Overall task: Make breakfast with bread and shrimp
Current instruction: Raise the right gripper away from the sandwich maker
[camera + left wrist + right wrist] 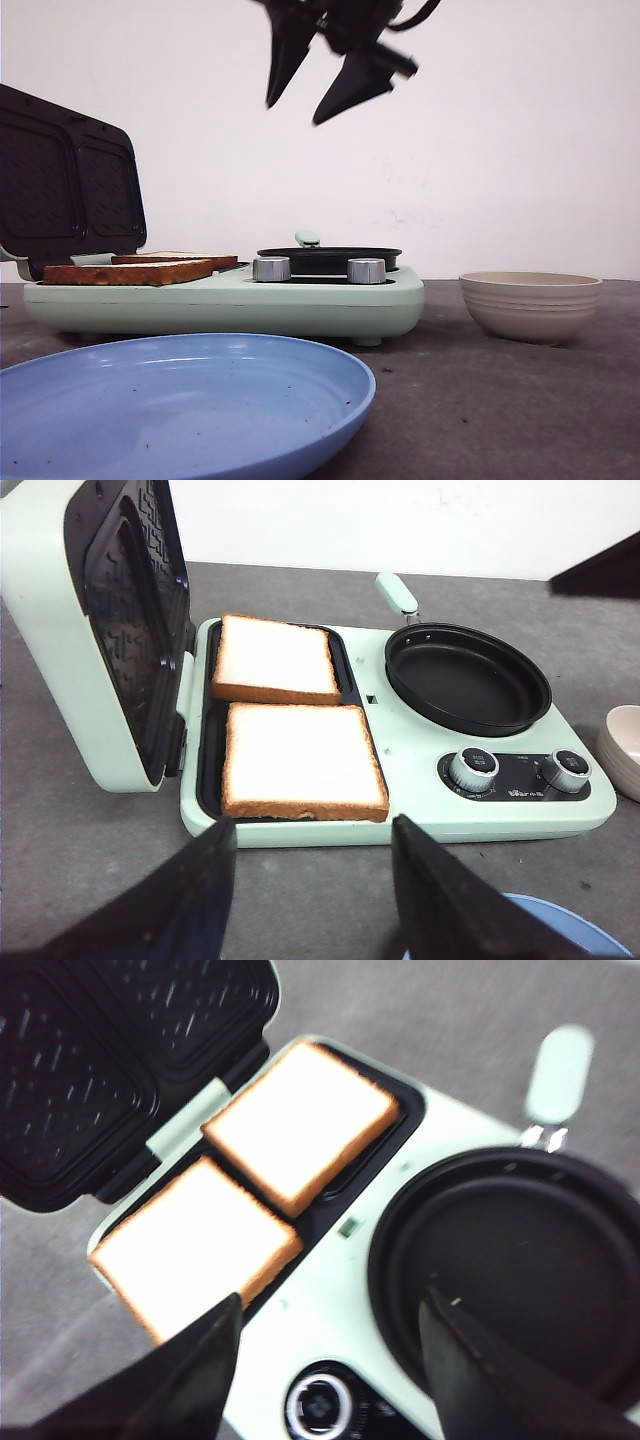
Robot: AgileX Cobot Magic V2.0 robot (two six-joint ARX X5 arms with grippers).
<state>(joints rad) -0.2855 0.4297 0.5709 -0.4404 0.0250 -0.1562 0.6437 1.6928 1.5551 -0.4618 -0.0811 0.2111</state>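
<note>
Two slices of bread lie side by side on the open griddle of a mint-green breakfast machine (300, 300): the near slice (300, 760) and the far slice (275, 658). From the front they show edge-on (130, 271). My left gripper (312, 830) hangs open in front of the machine, short of the near slice, holding nothing. It is out of the front view. High above the machine my right gripper (297, 110) is open and empty, over the knobs (333, 1300) between the bread (195, 1240) and the black pan (520, 1260). No shrimp is in view.
The machine's dark ribbed lid (65, 185) stands open at the left. Two silver knobs (271, 268) face the front. A beige bowl (530, 305) stands to the right, its inside hidden. A blue plate (180, 400) lies in front.
</note>
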